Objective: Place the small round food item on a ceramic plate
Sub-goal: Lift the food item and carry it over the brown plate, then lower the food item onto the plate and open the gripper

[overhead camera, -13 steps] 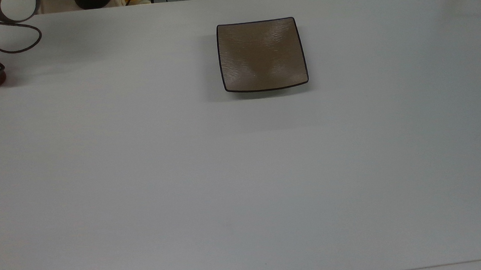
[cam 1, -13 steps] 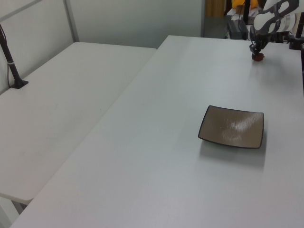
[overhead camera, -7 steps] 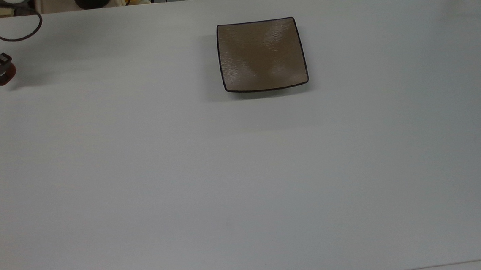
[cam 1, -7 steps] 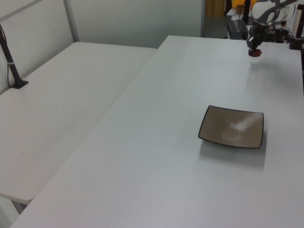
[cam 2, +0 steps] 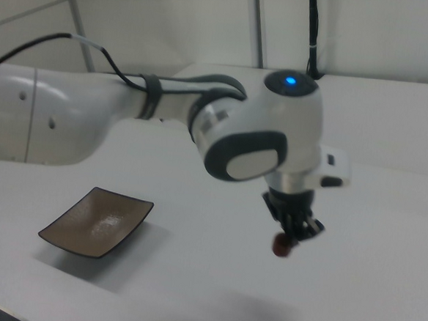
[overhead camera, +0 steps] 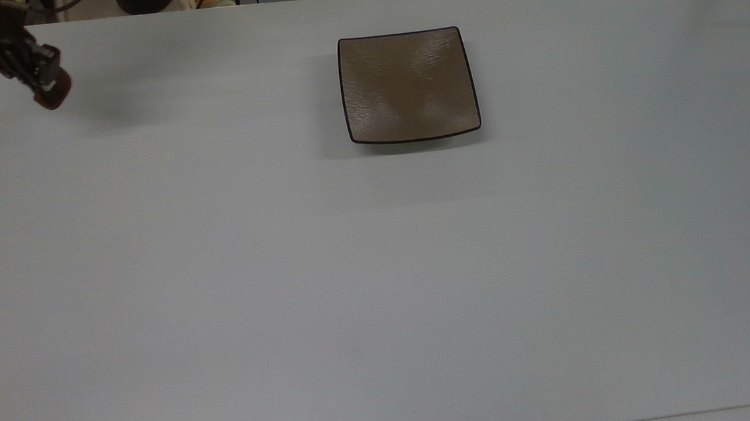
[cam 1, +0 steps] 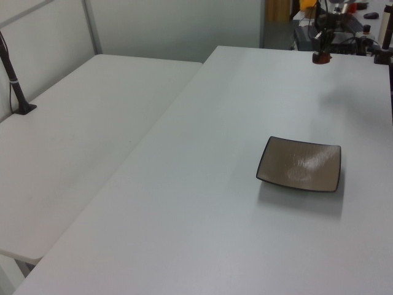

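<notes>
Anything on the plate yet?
Nothing lies on the ceramic plate; its streaked surface is bare. The small round food item is in the claw, above the table, far toward the top view's left.

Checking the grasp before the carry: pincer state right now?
Pincer: closed on the small round food item, held clear above the table, away from the ceramic plate.

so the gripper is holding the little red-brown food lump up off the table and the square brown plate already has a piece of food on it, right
Not quite. The gripper does hold the small round food item clear of the table, but the ceramic plate has nothing on it. The top view shows its streaked brown surface bare, and the left view agrees.
</notes>
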Controlling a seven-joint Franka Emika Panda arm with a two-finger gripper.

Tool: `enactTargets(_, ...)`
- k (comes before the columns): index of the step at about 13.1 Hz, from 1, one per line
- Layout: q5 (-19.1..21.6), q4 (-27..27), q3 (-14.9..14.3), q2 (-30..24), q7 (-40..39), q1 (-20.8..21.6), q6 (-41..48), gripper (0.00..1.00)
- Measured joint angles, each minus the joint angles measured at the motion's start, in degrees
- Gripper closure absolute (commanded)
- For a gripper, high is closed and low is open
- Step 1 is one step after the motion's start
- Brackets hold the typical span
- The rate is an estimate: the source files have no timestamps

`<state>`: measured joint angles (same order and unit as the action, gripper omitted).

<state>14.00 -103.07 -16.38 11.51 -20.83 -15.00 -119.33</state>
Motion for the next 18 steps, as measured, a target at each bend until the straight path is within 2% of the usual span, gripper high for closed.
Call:
enactTargets(3, 0.18, -1.54, 1.36, -3.61, 5.07, 5.57, 3.16, 0.90)
enactTargets(5, 0.21, -2.10, 4.10, -4.51, 10.19, 8.86, 3.74, 0.90)
enactTargets(9, 0.14, -2.95, 13.18, -5.57, 20.33, 13.83, 3.79, 0.90)
enactTargets(13, 0.12, -6.88, 22.15, -6.34, 23.84, 15.41, 3.84, 0.87)
enactTargets(15, -0.03, -9.26, 25.43, -6.33, 25.14, 16.76, 3.84, 0.75)
enactTargets(17, -0.87, -11.49, 26.76, -6.12, 26.14, 18.44, 3.84, 0.30)
enactTargets(18, -0.98, -12.04, 26.92, -5.91, 26.16, 18.91, 3.84, 0.00)
